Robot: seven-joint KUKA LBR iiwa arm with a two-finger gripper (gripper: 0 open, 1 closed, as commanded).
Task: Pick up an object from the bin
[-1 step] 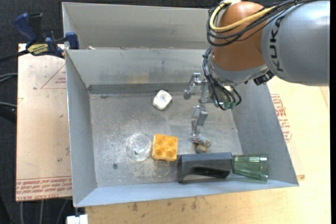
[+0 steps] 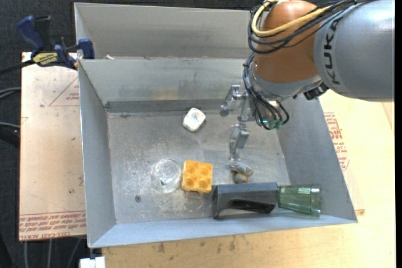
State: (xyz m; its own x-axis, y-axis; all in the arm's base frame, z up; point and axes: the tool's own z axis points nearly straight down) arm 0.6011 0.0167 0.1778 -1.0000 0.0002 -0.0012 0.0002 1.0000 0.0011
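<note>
The tool (image 2: 237, 150) hangs low in the right half of the bin (image 2: 94, 135), pointing down from the arm's orange wrist cover (image 2: 286, 41). We see its tip just above a small brownish lump (image 2: 240, 171) on the bin floor, near the front. We cannot tell whether the tool is apart or together, nor whether it touches the lump. Nothing that we can make out is clamped in it.

Just in front of the lump lies a dark grey handle-shaped piece (image 2: 245, 199), stretched along the front wall. Its right end meets a green translucent glass (image 2: 300, 199) lying on its side in the front right corner. To the left of the lump, a yellow block with round dimples (image 2: 197, 176) sits beside the dark piece's left end. Further left, next to the block, we see a clear round cup (image 2: 164, 174). A small white rounded thing (image 2: 194, 119) lies towards the back of the floor, well apart from the others and to the left of the tool.
</note>
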